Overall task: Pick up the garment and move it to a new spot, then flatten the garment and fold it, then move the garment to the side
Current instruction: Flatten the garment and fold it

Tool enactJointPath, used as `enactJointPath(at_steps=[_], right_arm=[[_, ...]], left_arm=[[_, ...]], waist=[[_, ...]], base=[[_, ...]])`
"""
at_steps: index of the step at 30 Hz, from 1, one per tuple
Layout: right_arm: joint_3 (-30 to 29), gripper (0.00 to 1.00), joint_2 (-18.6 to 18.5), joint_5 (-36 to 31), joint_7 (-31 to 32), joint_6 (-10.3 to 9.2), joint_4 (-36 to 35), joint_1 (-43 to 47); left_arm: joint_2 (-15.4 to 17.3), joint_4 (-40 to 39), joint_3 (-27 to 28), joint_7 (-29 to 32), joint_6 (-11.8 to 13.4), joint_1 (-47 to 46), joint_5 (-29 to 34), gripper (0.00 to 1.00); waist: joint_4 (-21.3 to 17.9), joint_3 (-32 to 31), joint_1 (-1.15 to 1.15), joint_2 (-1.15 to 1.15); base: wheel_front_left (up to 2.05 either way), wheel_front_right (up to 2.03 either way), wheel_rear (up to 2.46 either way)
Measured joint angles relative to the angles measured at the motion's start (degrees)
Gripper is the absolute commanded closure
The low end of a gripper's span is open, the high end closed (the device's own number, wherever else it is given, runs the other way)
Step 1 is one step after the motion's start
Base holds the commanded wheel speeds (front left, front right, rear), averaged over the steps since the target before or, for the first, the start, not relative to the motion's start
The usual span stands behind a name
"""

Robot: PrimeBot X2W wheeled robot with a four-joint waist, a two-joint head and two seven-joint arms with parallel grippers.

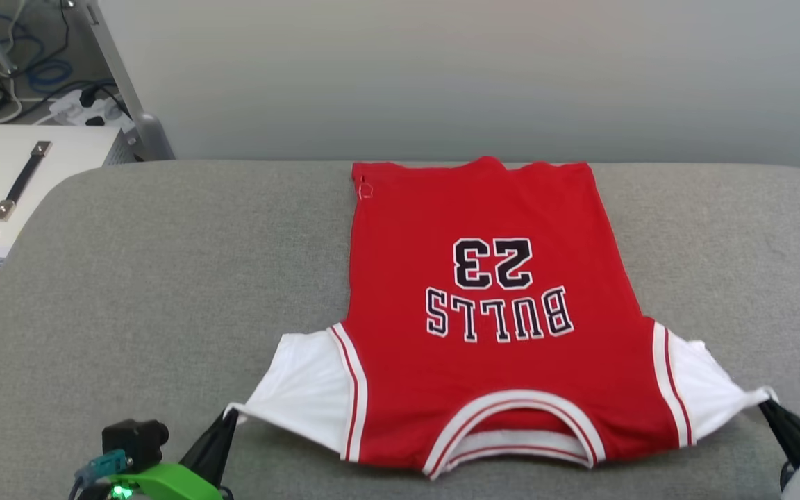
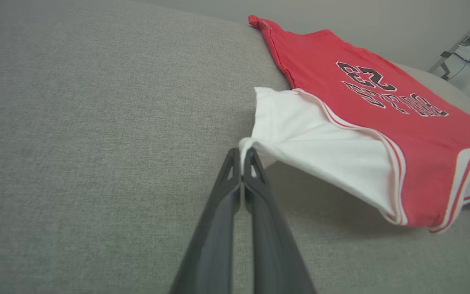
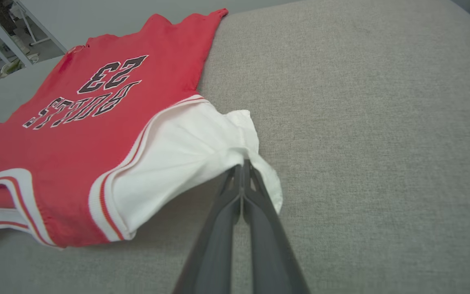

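Note:
The garment is a red jersey with white sleeves, lying spread on the grey cushioned surface, collar toward me and hem at the far edge. Its lettering reads upside down in the head view. My left gripper is shut on the tip of the white sleeve at the lower left, pulling it taut. In the left wrist view the gripper pinches the garment's sleeve corner. My right gripper is shut on the other sleeve tip at the lower right. The right wrist view shows that gripper clamped on the garment's white sleeve.
The grey cushioned surface extends wide on both sides of the jersey. A white box with a handle stands off its left edge, with cables on the floor behind. A pale wall runs along the far side.

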Motion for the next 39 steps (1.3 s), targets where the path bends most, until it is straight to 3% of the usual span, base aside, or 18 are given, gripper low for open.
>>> enactJointPath(at_steps=[9, 16, 17, 18, 22, 23, 29, 34, 39], right_arm=[[-3.6, 1.00, -1.0, 2.4, 7.1, -0.01, -6.1, 9.9], [-8.0, 1.00, -1.1, 1.9, 11.1, -0.01, -9.4, 11.2], [-8.7, 0.55, -1.1, 1.6, 12.0, -0.01, -9.9, 11.2], [-9.3, 0.00, -1.1, 1.2, 12.5, -0.01, -10.3, 11.2], [-12.7, 0.00, -1.2, 3.1, 19.2, -0.09, -12.7, 11.2], [-16.2, 0.00, -1.3, 6.6, 25.2, -0.08, -16.4, 11.1], [-24.0, 0.00, -3.8, 6.0, 37.4, -0.08, -23.0, 6.6], [-28.8, 0.00, -3.1, -0.8, 51.5, -0.08, -25.1, -4.2], [-32.5, 0.00, 2.0, -8.3, 64.0, -0.08, -23.6, -18.8]], left_arm=[[0.7, -6.0, 0.7, 4.1, 2.0, 6.9, -3.9, 1.00], [0.9, -11.3, 0.7, 6.1, 3.6, 7.3, -4.0, 1.00], [1.1, -12.3, 0.5, 6.9, 3.7, 7.2, -4.0, 1.00], [1.3, -13.2, 0.3, 7.6, 3.9, 7.1, -4.0, 1.00], [2.1, -18.1, -0.5, 10.5, 5.0, 6.8, -4.0, 1.00], [2.4, -22.5, -0.9, 12.2, 5.9, 6.3, -3.7, 1.00], [2.8, -30.9, -1.6, 16.3, 9.1, 6.0, -3.6, 1.00], [3.5, -36.5, -2.4, 18.5, 10.1, 4.2, -2.8, 1.00], [3.4, -40.1, -3.3, 19.0, 10.4, 2.8, -1.6, 1.00]], waist=[[0.4, -0.7, 0.00, 0.00], [0.6, 0.9, 0.00, 0.00], [0.7, 1.2, 0.01, 0.00], [0.7, 1.4, 0.00, 0.00], [1.0, 3.1, 0.00, 0.00], [1.3, 4.6, 0.00, 0.00], [2.2, 8.7, 0.01, 0.00], [3.7, 13.5, 0.01, 0.00], [5.5, 18.6, 0.01, 0.00]], base=[[0.00, 0.00, 0.00], [0.00, 0.00, 0.00], [0.00, 0.00, 0.00], [0.00, 0.00, 0.00], [0.00, 0.00, 0.00], [0.00, 0.00, 0.00], [0.00, 0.00, 0.00], [0.00, 0.00, 0.00], [0.00, 0.00, 0.00]])
